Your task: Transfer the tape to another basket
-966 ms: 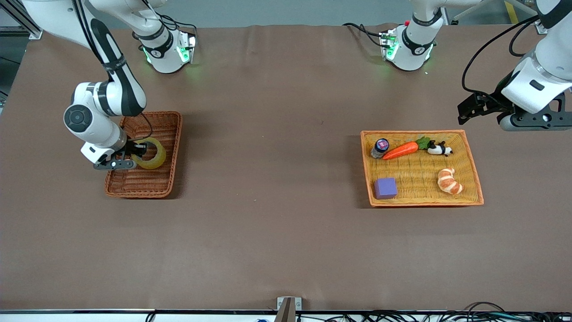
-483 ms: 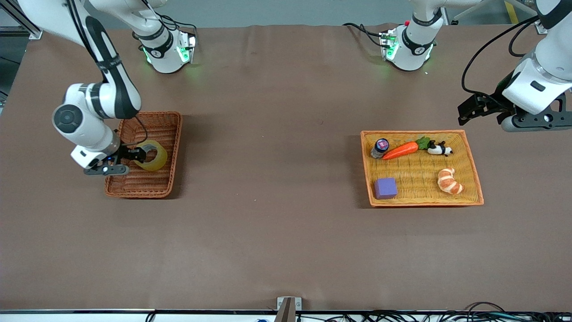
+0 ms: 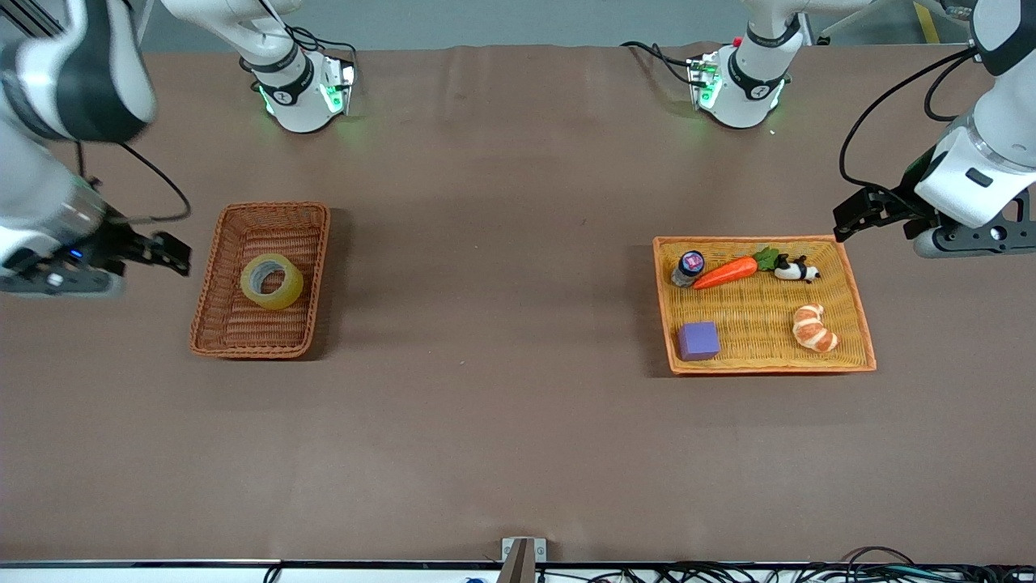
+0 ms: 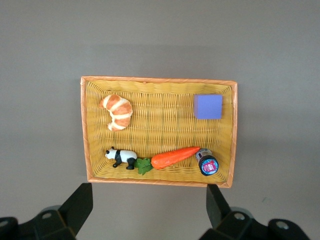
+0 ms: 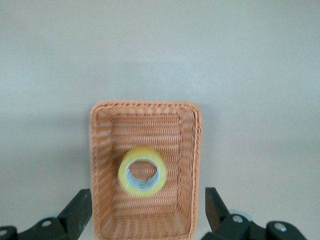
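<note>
Front view: your tape (image 3: 271, 281), a translucent yellowish ring with grey core, lies flat in the reddish-brown woven basket (image 3: 212, 319). Your right gripper (image 3: 174, 254) hangs released over bare table beside that basket; your left gripper (image 3: 851, 217), also spread and empty, waits over the table beside the orange tray (image 3: 767, 369), which holds a purple cube (image 3: 698, 340), carrot (image 3: 725, 272) and croissant (image 3: 813, 327). The table is covered in brown cloth (image 3: 502, 405).
</note>
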### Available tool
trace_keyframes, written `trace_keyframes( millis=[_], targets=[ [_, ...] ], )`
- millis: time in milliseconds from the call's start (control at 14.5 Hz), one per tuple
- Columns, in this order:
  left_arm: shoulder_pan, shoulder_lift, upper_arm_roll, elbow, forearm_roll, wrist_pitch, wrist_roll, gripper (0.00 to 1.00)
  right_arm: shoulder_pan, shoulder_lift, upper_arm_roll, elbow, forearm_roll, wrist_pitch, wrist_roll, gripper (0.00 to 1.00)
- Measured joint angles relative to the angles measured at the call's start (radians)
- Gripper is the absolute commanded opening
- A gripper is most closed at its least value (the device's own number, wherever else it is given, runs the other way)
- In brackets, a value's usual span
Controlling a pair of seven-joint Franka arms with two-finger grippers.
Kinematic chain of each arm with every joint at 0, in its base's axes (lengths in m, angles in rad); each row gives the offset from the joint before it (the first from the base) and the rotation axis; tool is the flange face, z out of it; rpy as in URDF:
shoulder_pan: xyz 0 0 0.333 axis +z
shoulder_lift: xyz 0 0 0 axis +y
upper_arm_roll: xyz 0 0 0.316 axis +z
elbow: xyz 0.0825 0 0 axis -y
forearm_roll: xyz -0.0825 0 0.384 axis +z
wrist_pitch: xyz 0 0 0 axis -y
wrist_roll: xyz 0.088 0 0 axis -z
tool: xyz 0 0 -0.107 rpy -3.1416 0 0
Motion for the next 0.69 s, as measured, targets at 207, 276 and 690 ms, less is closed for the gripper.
trace_keyframes(
  millis=[207, 276, 690],
  targets=[
    [0.002, 0.001, 0.000, 0.003, 0.004, 0.000, 0.000, 1.00, -0.005, -0.003, -0.003, 0.156, 0.010, -0.166, -0.005, 1.00],
    [0.002, 0.001, 0.000, 0.003, 0.004, 0.000, 0.000, 1.00, -0.008, -0.008, -0.005, 0.176, 0.011, -0.180, -0.014, 1.00],
    [0.003, 0.002, 0.001, 0.003, 0.004, 0.000, 0.000, 1.00, -0.016, -0.023, -0.007, 0.184, 0.012, -0.193, -0.039, 1.00]
  ],
)
